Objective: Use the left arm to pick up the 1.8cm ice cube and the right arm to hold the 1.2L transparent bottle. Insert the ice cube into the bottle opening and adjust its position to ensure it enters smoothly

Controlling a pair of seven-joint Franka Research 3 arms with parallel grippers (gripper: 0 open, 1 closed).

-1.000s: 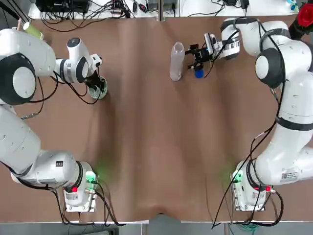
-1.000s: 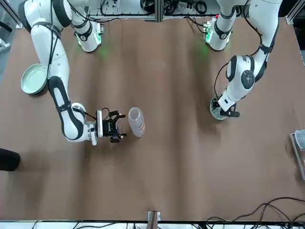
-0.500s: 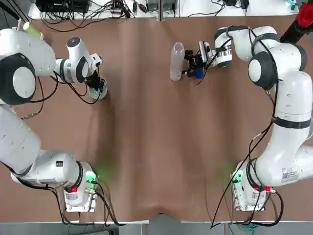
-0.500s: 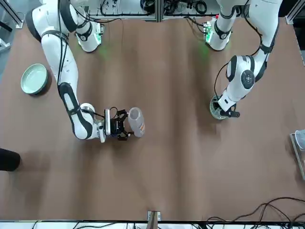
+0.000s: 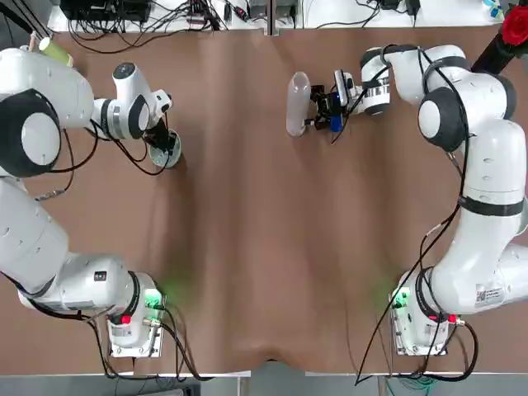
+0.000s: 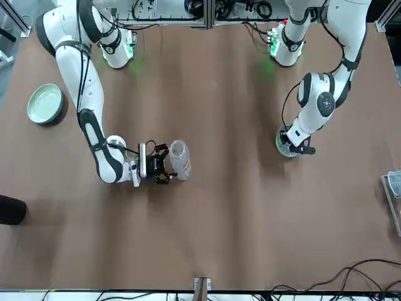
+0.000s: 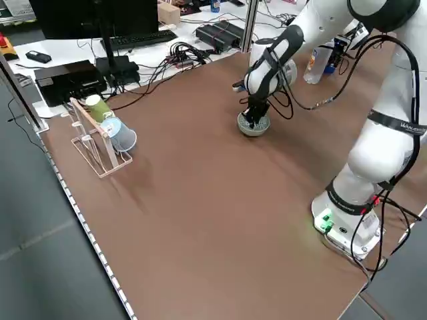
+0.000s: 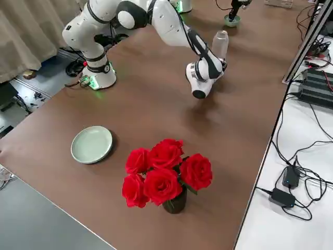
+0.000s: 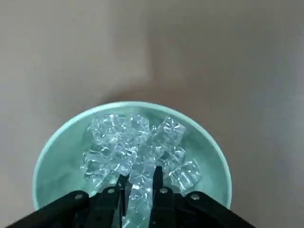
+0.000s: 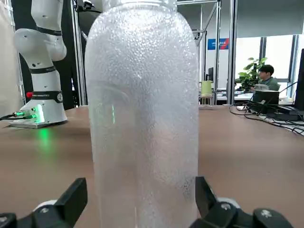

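Clear beaded plastic bottle (image 10: 142, 114), glossy ice cubes (image 9: 137, 152), matt table (image 5: 264, 247)

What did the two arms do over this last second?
The right gripper slid sideways up to the bottle, its open fingers now either side of it, not yet closed. The left gripper closed on an ice cube in the bowl. The left arm, bottle and bowl stayed put.
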